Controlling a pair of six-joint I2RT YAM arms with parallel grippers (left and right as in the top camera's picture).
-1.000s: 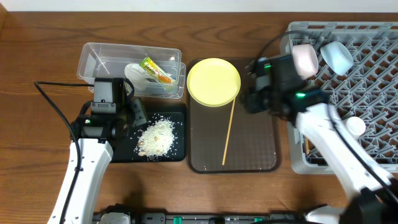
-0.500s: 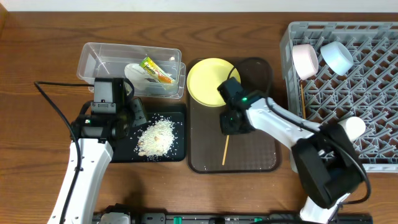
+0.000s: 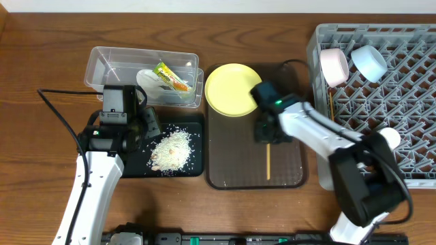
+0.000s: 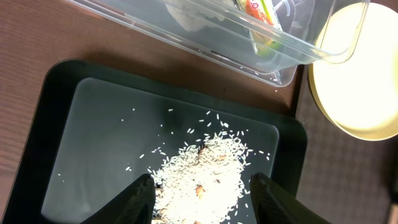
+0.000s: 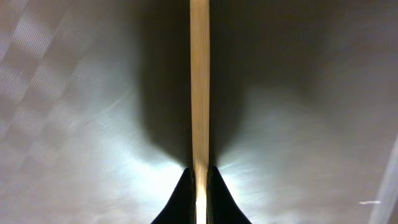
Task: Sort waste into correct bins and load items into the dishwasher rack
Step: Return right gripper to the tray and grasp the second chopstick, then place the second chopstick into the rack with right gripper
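**Right hand and chopstick, before transfer to the rack.** The right hand [image 3: 268, 131] sits low over the brown serving tray [image 3: 289, 173], its two fingers pinched tight on a single wooden chopstick [image 3: 268, 162]. The right wrist view shows both fingertips pressed against the stick with no gap.

- **Grip point:** the hold is near the stick's middle, and one free end runs towards the near edge of the tray.
- **Long axis:** the stick lies near to far, roughly parallel to the tray's long sides. Whether it is lifted or touching the tray cannot be told.
- **Destination:** the dishwasher rack [image 3: 409, 92] lies directly to the right of the hand, just beyond the tray's right edge. The coming move is therefore judged to be a lift and a sideways carry to the right.
- **Neighbours:** the yellow plate [image 3: 230, 88] lies just left and far of the hand.
- **Other arm:** the left hand [image 4: 202, 190] is well apart on the left side of the surface. Its fingers are spread and hold nothing, above the rice scraps [image 4: 205, 168] in the black tray [image 4: 93, 106].

The right arm is clearly the nearer one to both stick and rack.
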